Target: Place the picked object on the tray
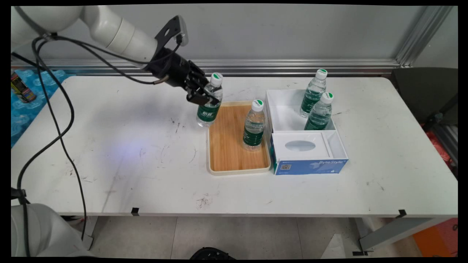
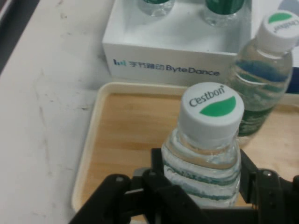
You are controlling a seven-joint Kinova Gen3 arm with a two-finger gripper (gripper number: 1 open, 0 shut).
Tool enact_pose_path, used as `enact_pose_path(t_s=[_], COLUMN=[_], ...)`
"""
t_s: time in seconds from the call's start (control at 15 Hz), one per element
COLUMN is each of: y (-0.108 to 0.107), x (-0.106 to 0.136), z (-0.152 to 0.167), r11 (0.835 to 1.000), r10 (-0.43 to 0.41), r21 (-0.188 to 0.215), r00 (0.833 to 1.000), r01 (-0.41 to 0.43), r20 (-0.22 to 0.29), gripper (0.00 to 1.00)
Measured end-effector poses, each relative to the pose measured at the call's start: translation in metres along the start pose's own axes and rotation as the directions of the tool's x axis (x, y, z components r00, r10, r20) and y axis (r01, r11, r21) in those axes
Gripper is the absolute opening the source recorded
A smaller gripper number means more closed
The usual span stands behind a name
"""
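My gripper (image 1: 203,96) is shut on a clear water bottle (image 1: 209,104) with a green label and a white cap. The bottle leans slightly, and its base is at the left rim of a wooden tray (image 1: 237,171); I cannot tell whether it touches. In the hand view the held bottle (image 2: 208,140) rises between the fingers (image 2: 156,186), over the tray (image 2: 126,135). A second bottle (image 1: 253,126) stands upright on the tray, to the right of the held one, and it also shows in the hand view (image 2: 261,79).
A white box (image 1: 285,120) right of the tray holds two more bottles (image 1: 313,93) (image 1: 320,111). A blue-sided tissue box (image 1: 310,166) sits against its near side. A can (image 1: 22,87) stands on blue sheeting at far left. A dark chair (image 1: 424,95) is at the right.
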Motion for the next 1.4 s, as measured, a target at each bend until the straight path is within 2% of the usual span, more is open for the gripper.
enact_pose_path(t_s=[0.8,1.4], y=[0.035,0.042], x=[-0.017,-0.025], z=[0.018,0.037], r11=[0.997,0.997], r10=[-0.052,-0.038], r21=[-0.059,-0.074], r00=[0.996,0.993], r01=[0.048,0.03], r20=[-0.075,-0.112], gripper=[0.0,0.0])
